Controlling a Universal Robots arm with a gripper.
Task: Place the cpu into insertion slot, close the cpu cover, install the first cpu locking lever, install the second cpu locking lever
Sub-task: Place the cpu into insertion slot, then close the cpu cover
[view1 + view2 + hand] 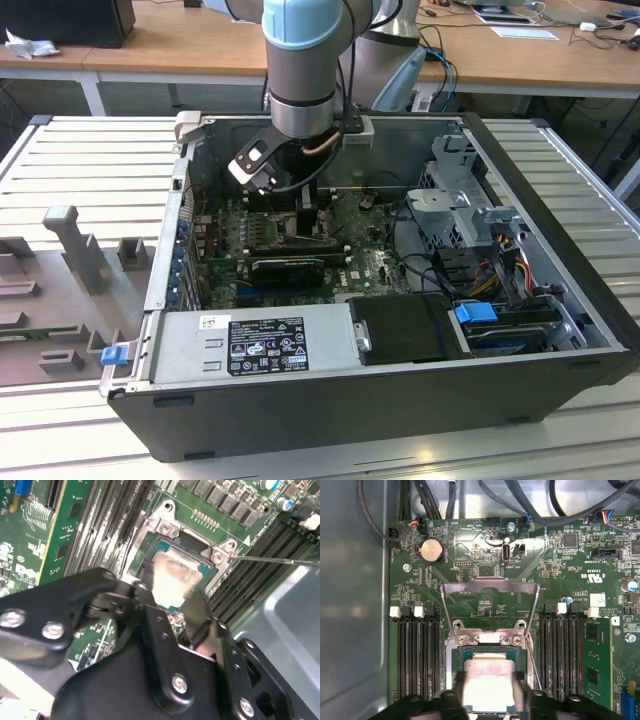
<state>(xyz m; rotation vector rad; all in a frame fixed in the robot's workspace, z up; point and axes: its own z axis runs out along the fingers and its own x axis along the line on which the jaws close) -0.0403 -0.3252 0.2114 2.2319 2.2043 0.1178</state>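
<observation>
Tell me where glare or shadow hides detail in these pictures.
In the first wrist view, glare bleaches the cpu almost white; in the second wrist view it shines pale too, behind the dark gripper; in the exterior view the motherboard lies dim inside the case under the arm, while the ribbed table around it is bright.

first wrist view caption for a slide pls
The gripper holds the cpu at the slot, cover flipped open

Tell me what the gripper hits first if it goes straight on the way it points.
The silver chip, directly beneath the gripper and apparently lying in the socket. Depth is hard to judge, so the gap between them, if any, is unclear.
</observation>
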